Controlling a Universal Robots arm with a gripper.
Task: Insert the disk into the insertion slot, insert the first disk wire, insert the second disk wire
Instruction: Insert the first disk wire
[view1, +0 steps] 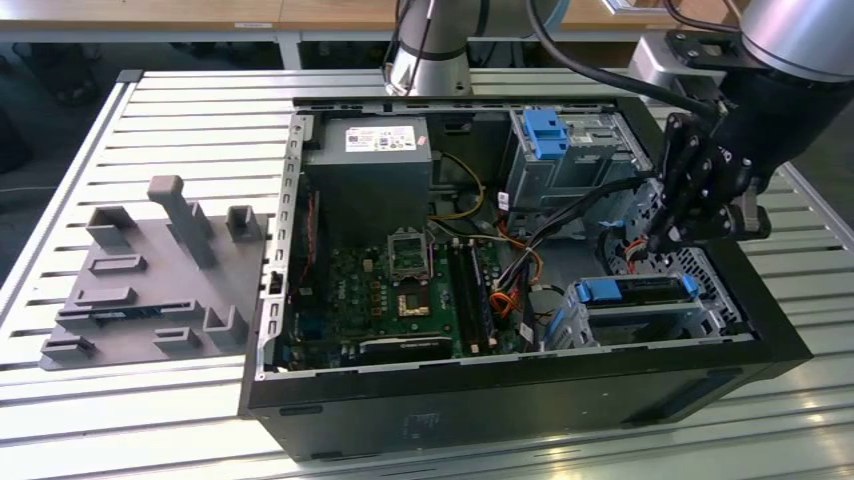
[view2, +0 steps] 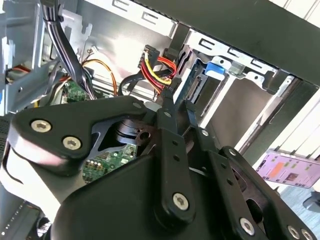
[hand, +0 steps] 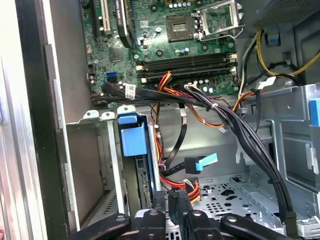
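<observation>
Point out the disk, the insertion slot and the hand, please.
the disk (view1: 635, 290): exterior view, on its blue carrier.
the insertion slot (view1: 718, 295): exterior view, on the cage's perforated side wall.
the hand (hand: 169, 197): first wrist view, at its tip end.

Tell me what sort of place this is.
Probably a robotics lab or test bench: an open computer case sits on a slatted metal table, a grey fixture plate lies beside it, and a robot arm rises behind the case.

Arm (view1: 801, 40) reaching down from exterior view's right; pincer (view1: 665, 238) pointing downward, fingers (view2: 167, 117) seemingly almost closed.
</observation>
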